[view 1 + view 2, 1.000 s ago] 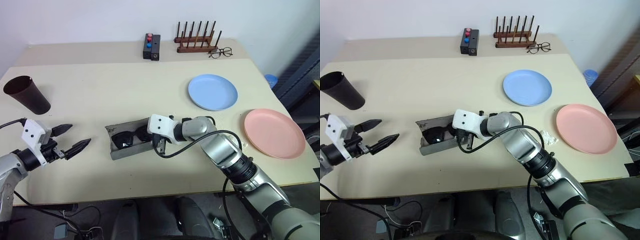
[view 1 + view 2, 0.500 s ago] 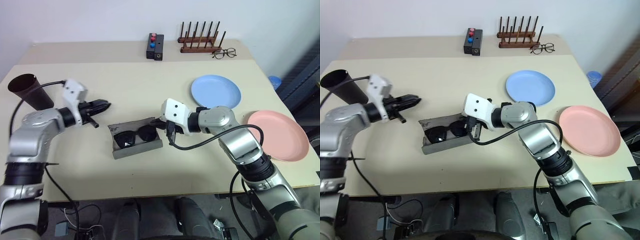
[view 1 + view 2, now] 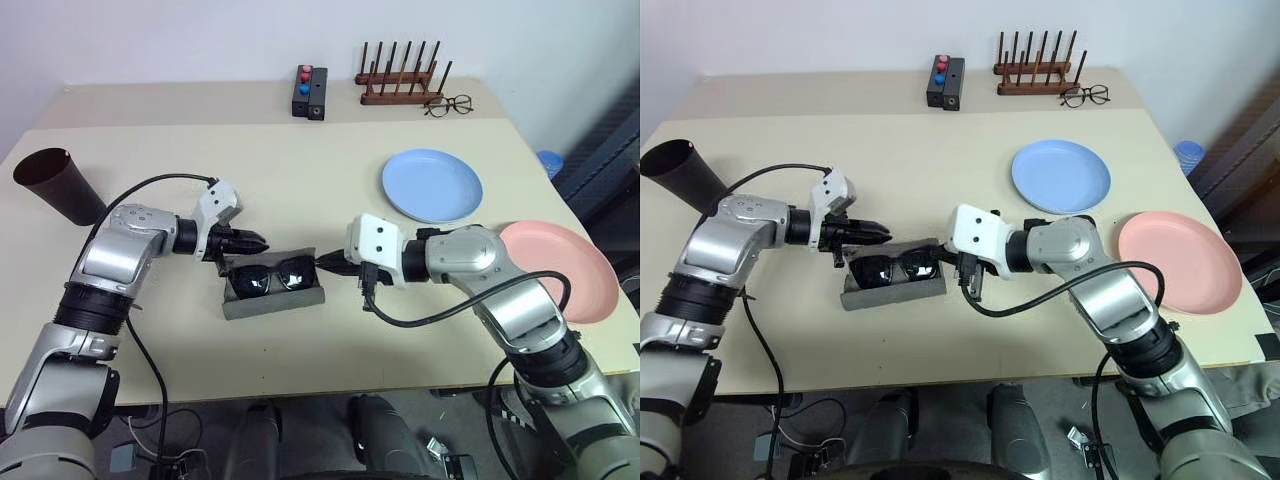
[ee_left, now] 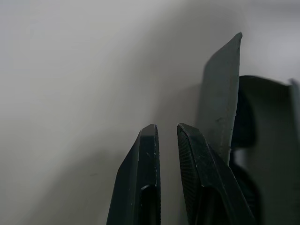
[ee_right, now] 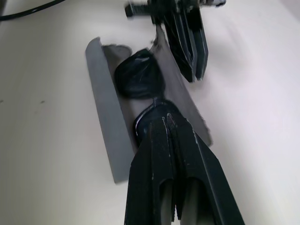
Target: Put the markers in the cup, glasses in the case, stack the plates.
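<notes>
Right wrist view, grey felt case (image 5: 105, 136) cradling glossy black sunglasses (image 5: 140, 84), left gripper (image 5: 190, 70) nearly closed, right gripper (image 5: 165, 123) closed empty.

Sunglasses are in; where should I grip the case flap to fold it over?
Grip the flap at its free long edge, coming from the far side with the left hand already near it; the flap stands up behind the sunglasses, so that edge is exposed.

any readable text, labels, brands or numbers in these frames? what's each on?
None readable.
The small black box with red and blue buttons: no legible marking.
The white housings behind the left gripper and the right gripper: only dark dots, no text.
The case, cup, blue plate and pink plate: plain surfaces.
</notes>
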`<action>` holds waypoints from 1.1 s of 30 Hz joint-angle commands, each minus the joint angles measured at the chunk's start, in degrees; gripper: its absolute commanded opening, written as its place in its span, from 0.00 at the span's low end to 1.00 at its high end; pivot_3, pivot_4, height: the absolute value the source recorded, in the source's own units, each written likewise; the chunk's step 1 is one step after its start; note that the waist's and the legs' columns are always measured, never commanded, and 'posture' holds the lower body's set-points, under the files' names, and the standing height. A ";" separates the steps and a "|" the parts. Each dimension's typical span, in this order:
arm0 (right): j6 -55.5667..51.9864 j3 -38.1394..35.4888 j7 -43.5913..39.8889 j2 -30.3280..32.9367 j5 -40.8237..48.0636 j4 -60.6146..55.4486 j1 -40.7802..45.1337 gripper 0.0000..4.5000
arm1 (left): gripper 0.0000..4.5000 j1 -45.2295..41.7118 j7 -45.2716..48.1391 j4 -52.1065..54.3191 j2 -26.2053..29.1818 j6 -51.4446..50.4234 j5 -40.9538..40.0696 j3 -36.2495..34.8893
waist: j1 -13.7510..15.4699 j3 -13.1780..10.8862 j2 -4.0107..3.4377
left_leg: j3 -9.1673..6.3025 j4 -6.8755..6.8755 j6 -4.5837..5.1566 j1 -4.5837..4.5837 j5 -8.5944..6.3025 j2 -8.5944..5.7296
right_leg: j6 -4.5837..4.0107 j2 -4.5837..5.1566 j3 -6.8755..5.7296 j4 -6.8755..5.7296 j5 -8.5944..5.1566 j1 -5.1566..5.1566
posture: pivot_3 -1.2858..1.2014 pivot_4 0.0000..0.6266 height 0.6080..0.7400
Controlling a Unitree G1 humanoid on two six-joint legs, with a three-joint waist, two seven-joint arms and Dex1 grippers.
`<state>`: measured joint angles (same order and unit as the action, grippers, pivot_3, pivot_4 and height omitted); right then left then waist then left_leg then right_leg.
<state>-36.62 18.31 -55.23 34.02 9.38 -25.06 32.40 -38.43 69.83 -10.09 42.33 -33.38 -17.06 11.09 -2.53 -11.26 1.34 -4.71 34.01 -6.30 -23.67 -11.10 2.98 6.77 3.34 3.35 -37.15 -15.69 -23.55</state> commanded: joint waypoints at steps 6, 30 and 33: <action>1.77 -0.66 0.64 1.31 -0.24 -0.72 1.44 0.00 | 0.14 5.99 3.12 11.49 3.13 -2.00 -1.66 0.02 | -0.01 0.00 0.00 | 0.00 0.07 0.00 0.01 0.00 0.00 | -0.18 0.01 0.00 0.00 -0.09 0.03 | 0.52 0.24 1.00; 2.11 -5.41 7.83 4.36 -6.46 14.74 4.65 0.12 | 0.13 14.47 -7.26 20.97 -1.37 -0.74 -12.26 -16.18 | 0.00 -0.02 0.02 | 0.00 0.21 0.01 0.00 -0.01 -0.02 | -0.18 0.05 0.00 0.00 -0.06 0.09 | 0.52 0.24 1.00; 3.76 -5.07 11.07 6.03 -11.06 22.48 6.28 0.40 | 0.13 17.69 -8.84 24.61 -1.52 -2.23 -15.31 -18.98 | -0.15 -0.03 0.01 | 0.00 0.12 0.02 0.06 -0.01 -0.01 | -0.01 0.05 0.01 -0.01 0.02 0.08 | 0.52 0.24 1.00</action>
<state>-34.21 14.44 -45.98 39.08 0.70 -4.74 37.54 -21.58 61.74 11.77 40.70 -34.90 -29.93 -5.41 -2.68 -11.29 1.35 -4.71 34.10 -6.28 -23.60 -11.11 2.97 6.76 3.38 3.36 -37.16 -15.67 -23.47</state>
